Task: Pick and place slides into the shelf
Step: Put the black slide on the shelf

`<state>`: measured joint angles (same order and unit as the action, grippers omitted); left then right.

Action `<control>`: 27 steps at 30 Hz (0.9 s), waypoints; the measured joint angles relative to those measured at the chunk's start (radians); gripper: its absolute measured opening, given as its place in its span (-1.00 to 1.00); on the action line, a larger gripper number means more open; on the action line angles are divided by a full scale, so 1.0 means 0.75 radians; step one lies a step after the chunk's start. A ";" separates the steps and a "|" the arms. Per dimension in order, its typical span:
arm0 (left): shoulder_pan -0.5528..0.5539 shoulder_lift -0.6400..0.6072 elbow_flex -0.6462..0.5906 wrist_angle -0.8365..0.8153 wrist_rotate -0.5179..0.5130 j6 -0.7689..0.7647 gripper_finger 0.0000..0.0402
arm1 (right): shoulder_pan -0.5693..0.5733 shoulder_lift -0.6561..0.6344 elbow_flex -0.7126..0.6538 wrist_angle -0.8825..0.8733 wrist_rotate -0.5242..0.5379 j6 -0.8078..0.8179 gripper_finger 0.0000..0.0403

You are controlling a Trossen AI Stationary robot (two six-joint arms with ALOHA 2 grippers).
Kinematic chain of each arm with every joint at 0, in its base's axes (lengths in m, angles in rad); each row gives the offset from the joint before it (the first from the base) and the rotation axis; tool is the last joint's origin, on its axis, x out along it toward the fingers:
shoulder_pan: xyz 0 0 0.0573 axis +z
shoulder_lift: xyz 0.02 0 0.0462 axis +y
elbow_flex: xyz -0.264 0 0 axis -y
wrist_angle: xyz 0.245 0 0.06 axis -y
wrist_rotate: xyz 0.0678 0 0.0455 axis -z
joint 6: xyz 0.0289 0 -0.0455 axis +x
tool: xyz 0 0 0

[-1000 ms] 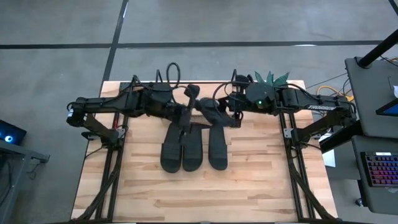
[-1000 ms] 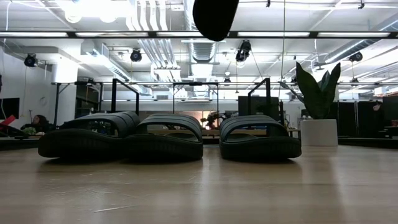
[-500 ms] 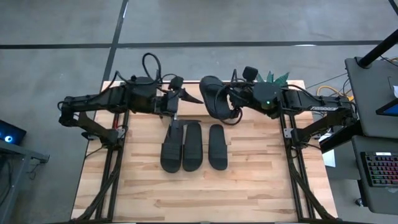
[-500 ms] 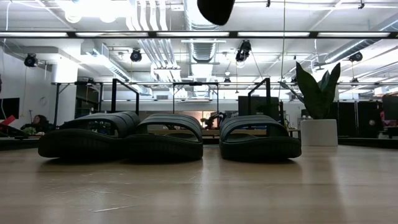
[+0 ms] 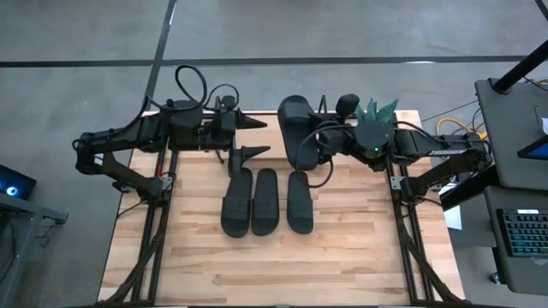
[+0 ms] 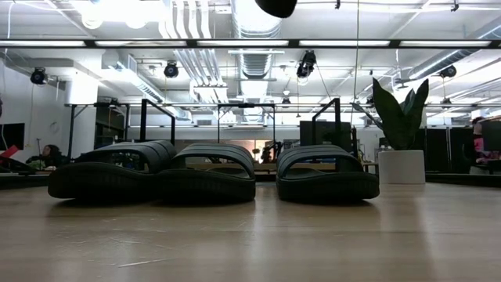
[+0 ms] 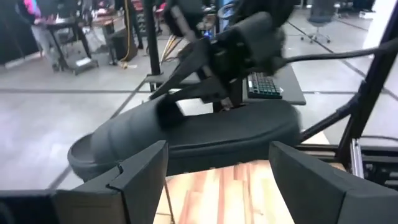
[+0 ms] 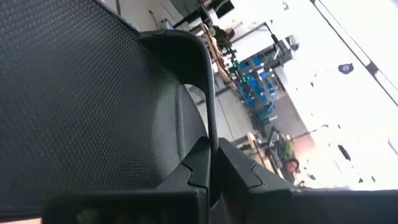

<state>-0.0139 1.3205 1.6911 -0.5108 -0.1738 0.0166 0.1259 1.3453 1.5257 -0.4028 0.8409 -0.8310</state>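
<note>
The left end effector [image 5: 248, 137] has withdrawn, fingers wide and empty; the right end effector [image 5: 318, 147], clamped on the fourth slide [image 5: 295, 128], carries it aloft. Light, flexible foam: grip the strap. Three slides [image 5: 264, 201] lie below it on the surface [image 5: 342, 248].

Robotics lab, exposed ceiling ducts [image 6: 196, 63] (industrial), workstation keyboard [image 5: 524, 233]

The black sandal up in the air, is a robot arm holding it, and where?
Yes. The right end effector is shut on the matte black slide sandal, pinching its side edge. The left end effector is open and holds nothing.
</note>
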 joint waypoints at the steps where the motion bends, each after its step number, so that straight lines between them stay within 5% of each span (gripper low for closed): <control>1: 0.008 0.012 0.000 0.008 0.000 -0.030 0.32 | 0.011 0.000 0.000 0.002 0.000 -0.015 -0.96; 7: 0.071 0.066 -0.007 0.005 0.011 -0.220 0.32 | 0.066 0.000 0.000 0.041 0.073 -0.144 -0.96; 21: 0.081 0.079 -0.015 0.042 -0.116 -0.225 0.32 | 0.068 0.018 -0.003 0.024 0.370 -0.300 -0.96; 27: 0.081 0.091 -0.014 0.099 -0.113 -0.259 0.32 | 0.068 0.115 -0.003 0.031 0.396 -0.395 -0.96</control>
<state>0.0467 1.3885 1.6806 -0.4368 -0.2585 -0.1778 0.1768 1.4317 1.5234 -0.3793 1.1378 -1.1270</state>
